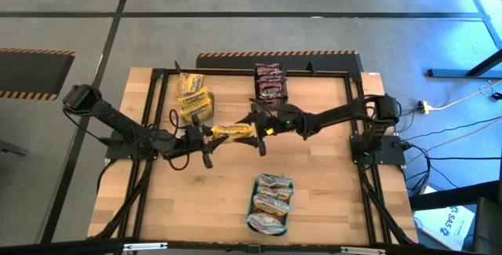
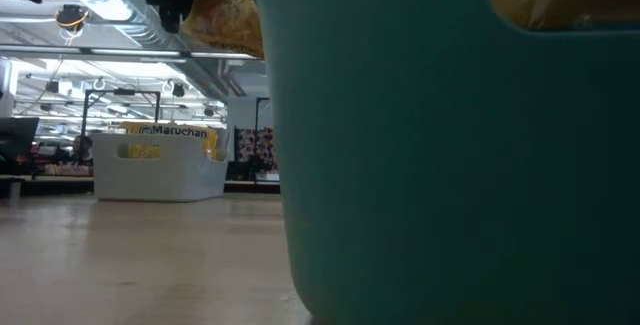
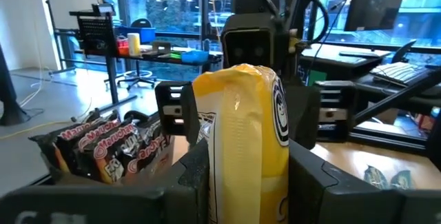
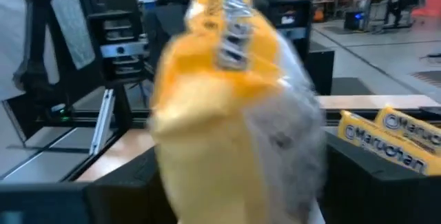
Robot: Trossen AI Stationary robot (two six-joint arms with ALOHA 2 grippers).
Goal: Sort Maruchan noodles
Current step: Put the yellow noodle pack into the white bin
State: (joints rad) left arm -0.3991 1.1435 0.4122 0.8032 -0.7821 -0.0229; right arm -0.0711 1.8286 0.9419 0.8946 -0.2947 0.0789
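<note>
A yellow Maruchan noodle packet (image 1: pixel 233 131) hangs in the air over the table's middle, between both grippers. My left gripper (image 1: pixel 209 134) is shut on its left end and my right gripper (image 1: pixel 256 126) is closing on its right end. In the low view the packet (image 2: pixel 225 20) shows high above the table. More yellow packets (image 1: pixel 194 98) lie in a tub at the far left. Dark brown-red packets (image 1: pixel 270 82) fill a tub at the far middle. Pale packets (image 1: pixel 271 196) lie in the teal tray (image 1: pixel 252 206) near the front edge. My left gripper pinches the yellow packet's left end (image 3: pixel 238 182) between its two fingers (image 3: pixel 189 179), coming level from the table's left. The packet is lifted clear and stretches away toward the other gripper. My right gripper is closing on the packet's opposite end (image 4: pixel 227 134) with its two fingers, coming level from the table's right; its fingers (image 3: pixel 176 110) stand on either side of that end. The packet is clear of the table.
The teal tray's wall (image 2: pixel 440 165) fills most of the low view. A pale tub (image 2: pixel 160 170) of yellow packets stands beyond it. A black frame (image 1: pixel 235 73) borders the table. Bare wood lies at the near left (image 1: pixel 180 200) and right (image 1: pixel 329 184).
</note>
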